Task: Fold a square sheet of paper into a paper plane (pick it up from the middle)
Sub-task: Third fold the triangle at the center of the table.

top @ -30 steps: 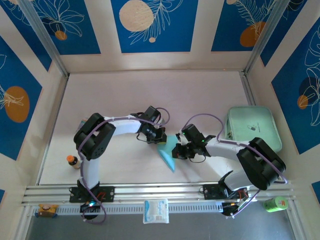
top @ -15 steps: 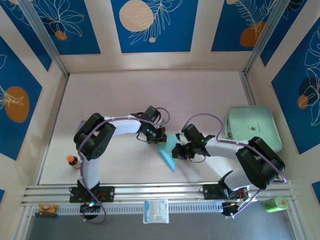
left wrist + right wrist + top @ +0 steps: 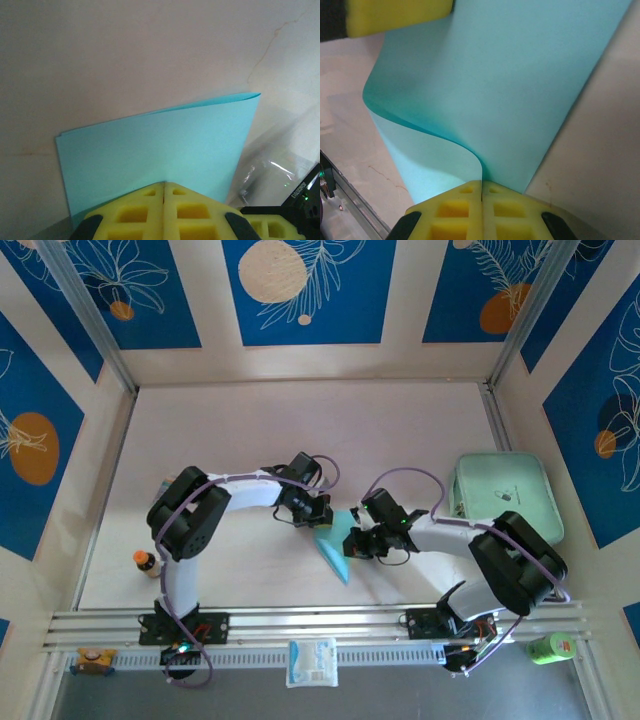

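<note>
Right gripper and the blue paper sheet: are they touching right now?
Touching. The right wrist view shows the right gripper with its fingers shut, the square sheet of paper pinched between them.

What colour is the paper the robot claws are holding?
Light blue, no pattern. The sheet of paper shows best in the right wrist view.

Pale table (image 3: pixel 300 430) carries mint-green tray (image 3: pixel 530 520), small bottle (image 3: pixel 147 562), folded light blue paper (image 3: pixel 335 555).
</note>
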Motion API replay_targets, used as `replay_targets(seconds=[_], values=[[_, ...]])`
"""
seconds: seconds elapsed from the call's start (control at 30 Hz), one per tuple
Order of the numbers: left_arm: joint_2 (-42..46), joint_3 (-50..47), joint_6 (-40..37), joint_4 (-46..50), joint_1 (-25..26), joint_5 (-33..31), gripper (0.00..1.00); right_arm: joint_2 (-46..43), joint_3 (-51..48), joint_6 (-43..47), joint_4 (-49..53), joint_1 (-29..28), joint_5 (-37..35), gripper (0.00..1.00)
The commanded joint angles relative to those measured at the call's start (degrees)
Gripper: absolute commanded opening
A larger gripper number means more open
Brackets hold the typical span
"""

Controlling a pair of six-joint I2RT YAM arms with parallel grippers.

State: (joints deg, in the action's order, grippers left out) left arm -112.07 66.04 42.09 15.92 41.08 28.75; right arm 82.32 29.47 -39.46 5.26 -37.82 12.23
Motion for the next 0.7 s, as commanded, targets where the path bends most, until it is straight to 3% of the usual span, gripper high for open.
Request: replay_targets(seconds=[0.0,0.3,0.43,0.67], values=[[1.2,-0.4,-0.2,6.1,-0.1,-7.1,0.08,1.9,0.8,0.2,0.8,-0.3,-0.8,0.02],[7.7,-0.8,0.0,6.6,-1.4,-9.4,0.29,5.2,3.9,2.1,0.2,0.1,0.2,0.02],[12.1,-3.7,1.0,5.1,-1.5,-9.1,0.29,6.2,4.6,2.3,0.1,0.3,0.5,0.02],[19.6,-13.8,8.1,-7.8,-0.9,-2.9,0.15,6.8,4.9,1.6,-0.2,0.4,0.3,0.02]])
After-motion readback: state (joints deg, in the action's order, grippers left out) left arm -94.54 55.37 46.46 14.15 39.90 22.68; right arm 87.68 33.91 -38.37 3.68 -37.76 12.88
